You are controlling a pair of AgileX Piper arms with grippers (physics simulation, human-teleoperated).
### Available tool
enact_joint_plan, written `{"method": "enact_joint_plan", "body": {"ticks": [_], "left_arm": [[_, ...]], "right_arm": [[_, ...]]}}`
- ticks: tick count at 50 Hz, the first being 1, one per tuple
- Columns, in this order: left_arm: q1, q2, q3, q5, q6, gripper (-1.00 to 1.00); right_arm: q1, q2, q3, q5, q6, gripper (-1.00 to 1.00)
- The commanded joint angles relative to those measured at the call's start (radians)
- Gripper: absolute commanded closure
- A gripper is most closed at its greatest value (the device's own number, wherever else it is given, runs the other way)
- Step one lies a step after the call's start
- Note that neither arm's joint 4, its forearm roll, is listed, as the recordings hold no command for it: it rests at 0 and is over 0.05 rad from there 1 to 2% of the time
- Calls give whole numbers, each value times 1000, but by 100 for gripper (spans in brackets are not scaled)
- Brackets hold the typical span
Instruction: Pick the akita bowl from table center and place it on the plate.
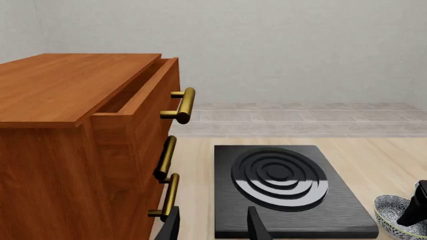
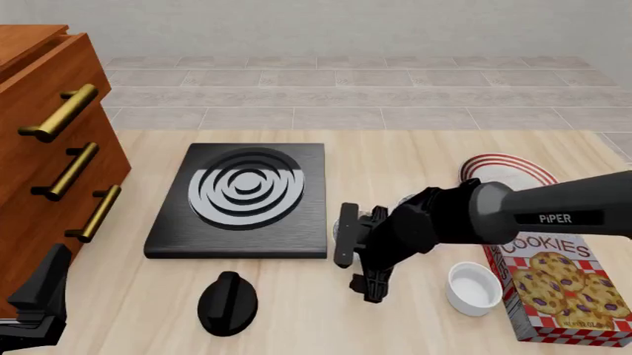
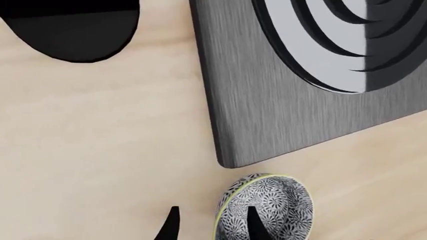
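The akita bowl [image 3: 270, 207], dark patterned outside, sits on the wood table just off the corner of the black burner slab [image 3: 280, 105]. My right gripper [image 3: 213, 227] is open right at it. One finger [image 3: 257, 227] overlaps the bowl and the other stands outside its rim. The left wrist view shows the same bowl [image 1: 393, 217] with a right finger reaching into it. In the front view the right gripper [image 2: 357, 259] hides most of the bowl. The red-striped plate [image 2: 513, 168] lies behind the right arm. My left gripper [image 1: 213, 230] is open and holds nothing, low beside the drawers.
A wooden drawer cabinet [image 2: 49, 148] with brass handles stands at the left, its top drawer slightly out. The burner slab [image 2: 242, 200] lies mid-table with a black knob [image 2: 227, 302] in front of it. A small white bowl [image 2: 472, 287] and a cookies box [image 2: 563, 288] sit at the right.
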Motion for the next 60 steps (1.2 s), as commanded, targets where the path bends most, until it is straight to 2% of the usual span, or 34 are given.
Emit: {"method": "enact_joint_plan", "body": {"ticks": [1, 6, 7, 12, 28, 36, 44, 52, 57, 60], "left_arm": [[0, 0, 0, 0, 0, -100], [0, 0, 0, 0, 0, -100], [0, 0, 0, 0, 0, -100], [0, 0, 0, 0, 0, -100], [0, 0, 0, 0, 0, -100], [0, 0, 0, 0, 0, -100], [0, 0, 0, 0, 0, -100], [0, 0, 0, 0, 0, -100], [0, 0, 0, 0, 0, -100], [0, 0, 0, 0, 0, -100]], "right_arm": [[-5, 22, 3, -17, 39, -100], [-12, 6, 11, -26, 10, -100], [-17, 3, 15, -29, -2, 100], [-31, -25, 27, -40, -47, 100], [-17, -102, 42, 8, -66, 100], [-22, -178, 76, 34, -94, 100], [31, -249, 65, 97, -47, 100], [31, -315, 76, 136, -52, 100], [108, -361, 21, 210, 31, 100], [131, -392, 5, 246, 47, 100]]}}
